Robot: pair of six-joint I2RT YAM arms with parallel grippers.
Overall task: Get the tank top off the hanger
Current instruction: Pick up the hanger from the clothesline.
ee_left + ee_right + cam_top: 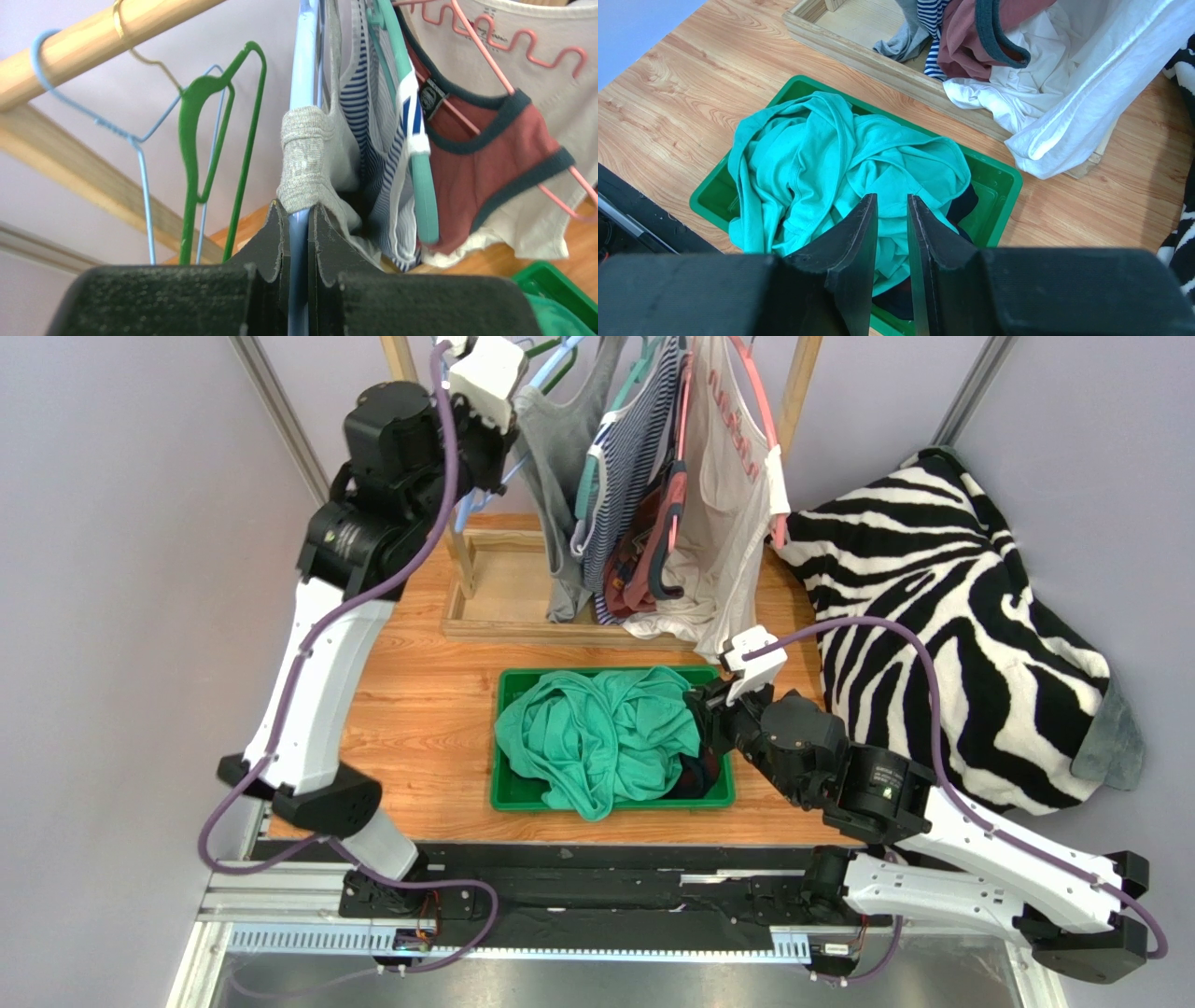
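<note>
Your left gripper [298, 217] is clamped on the blue hanger [303, 105], just under the grey tank top [305, 161] strap. The cloth looks soft and light, so pinch that strap. Your right gripper [892, 203] hovers slightly parted, empty, over the green bin [1001, 175].

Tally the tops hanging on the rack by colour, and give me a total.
Grey tank top: 1
Blue-and-white striped top: 1
Maroon top with dark trim: 1
White top: 1
Total: 4 hanging tops
</note>
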